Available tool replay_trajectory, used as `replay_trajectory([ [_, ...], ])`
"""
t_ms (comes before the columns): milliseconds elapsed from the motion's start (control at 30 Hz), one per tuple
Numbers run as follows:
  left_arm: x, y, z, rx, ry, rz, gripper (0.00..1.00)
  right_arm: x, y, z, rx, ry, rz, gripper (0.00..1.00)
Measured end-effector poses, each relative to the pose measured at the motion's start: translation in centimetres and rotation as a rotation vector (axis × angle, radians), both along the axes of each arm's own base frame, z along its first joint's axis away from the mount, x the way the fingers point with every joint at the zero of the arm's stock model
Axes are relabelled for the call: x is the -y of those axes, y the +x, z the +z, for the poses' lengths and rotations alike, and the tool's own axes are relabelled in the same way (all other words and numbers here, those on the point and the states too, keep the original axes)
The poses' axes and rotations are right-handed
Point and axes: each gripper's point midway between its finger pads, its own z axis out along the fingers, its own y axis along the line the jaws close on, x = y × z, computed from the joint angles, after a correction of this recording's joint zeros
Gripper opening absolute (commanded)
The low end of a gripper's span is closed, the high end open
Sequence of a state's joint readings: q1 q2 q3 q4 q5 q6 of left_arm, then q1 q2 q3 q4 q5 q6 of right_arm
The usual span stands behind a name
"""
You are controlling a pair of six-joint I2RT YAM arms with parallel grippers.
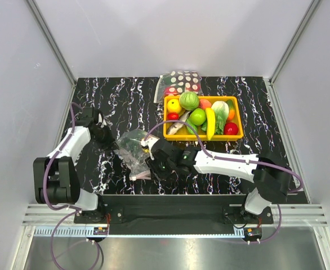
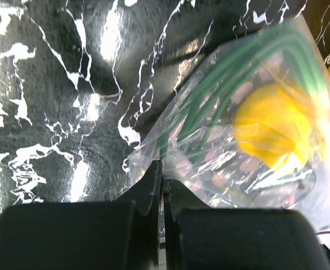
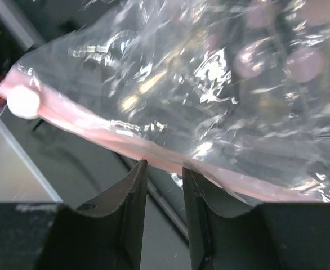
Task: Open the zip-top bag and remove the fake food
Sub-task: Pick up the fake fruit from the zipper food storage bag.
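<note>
Rt gripper (image 3: 164, 169) tips, nearest the lens, are seen parted, w/ the pink zip strip (image 3: 97, 126) of the zip-top bag (image 1: 132, 147) lying across them; no clamp on it is made out. Bag is laid mid-way on the black table (image 1: 255, 95), between both arms. One corner is pinched by the clenched left gripper (image 2: 161, 174).

Step in hand (judged): opening; seal apparently not yet parted. Next move calls for the strip, or the white knob (image 3: 23, 101) at its end, to be gripped & drawn against the pinned corner.

Counts:
- zip-top bag: 1
- fake food (image 2: 272, 129) inside: 1 yellow piece plus green stalks
- spotted bag (image 1: 179, 81): 1, at rear
- yellow tray (image 1: 227, 137): 1, w/ abt ten toy pieces (image 1: 197, 116)
</note>
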State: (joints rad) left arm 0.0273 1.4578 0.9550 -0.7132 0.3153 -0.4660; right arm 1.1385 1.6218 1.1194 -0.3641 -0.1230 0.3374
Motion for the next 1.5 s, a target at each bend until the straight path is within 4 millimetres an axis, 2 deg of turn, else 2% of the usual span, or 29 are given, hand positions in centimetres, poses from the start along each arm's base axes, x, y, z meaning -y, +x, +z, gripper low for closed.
replay_trajectory([
  [367, 0.1, -2.5, 0.7, 0.022, -0.001, -0.004, 0.00, -0.3, 6.2, 0.8, 0.262, 0.008, -0.211, 0.38],
  [633, 0.3, -4.9, 1.2, 0.009, -0.005, -0.025, 0.00, -1.1, 8.6, -0.9, 0.322, 0.033, -0.263, 0.38],
  [700, 0.5, -5.6, 1.4, 0.007, -0.005, -0.039, 0.15, -1.0, 9.1, -1.1, 0.330, 0.053, -0.277, 0.39],
  [800, 0.7, -6.4, 1.9, 0.016, -0.004, -0.070, 0.51, -0.8, 9.6, -1.4, 0.341, 0.075, -0.290, 0.40],
  [900, 0.7, -6.7, 2.9, 0.029, -0.001, -0.088, 0.57, -0.8, 9.8, -1.5, 0.355, 0.087, -0.291, 0.42],
  [967, 0.6, -6.0, 4.4, 0.057, 0.006, -0.094, 0.59, -0.7, 9.8, -1.4, 0.364, 0.090, -0.286, 0.43],
  [1067, 0.5, -3.5, 7.3, 0.152, 0.016, -0.098, 0.69, -0.7, 10.0, -0.9, 0.381, 0.101, -0.280, 0.44],
  [1133, 0.5, -1.4, 9.3, 0.235, 0.020, -0.095, 0.70, -0.7, 10.3, -0.4, 0.393, 0.110, -0.280, 0.44],
  [1200, 0.6, 0.3, 10.4, 0.296, 0.019, -0.094, 0.71, -0.4, 10.7, 0.0, 0.403, 0.115, -0.283, 0.45],
  [1300, 1.4, 2.3, 10.1, 0.314, 0.011, -0.108, 0.71, 0.0, 11.4, 0.5, 0.413, 0.120, -0.293, 0.44],
  [1400, 3.4, 3.7, 8.2, 0.285, 0.003, -0.169, 0.72, 0.5, 12.2, 0.5, 0.411, 0.118, -0.305, 0.44],
  [1500, 5.2, 4.1, 6.2, 0.235, 0.000, -0.237, 0.72, 0.8, 12.7, 0.5, 0.403, 0.120, -0.311, 0.45],
])
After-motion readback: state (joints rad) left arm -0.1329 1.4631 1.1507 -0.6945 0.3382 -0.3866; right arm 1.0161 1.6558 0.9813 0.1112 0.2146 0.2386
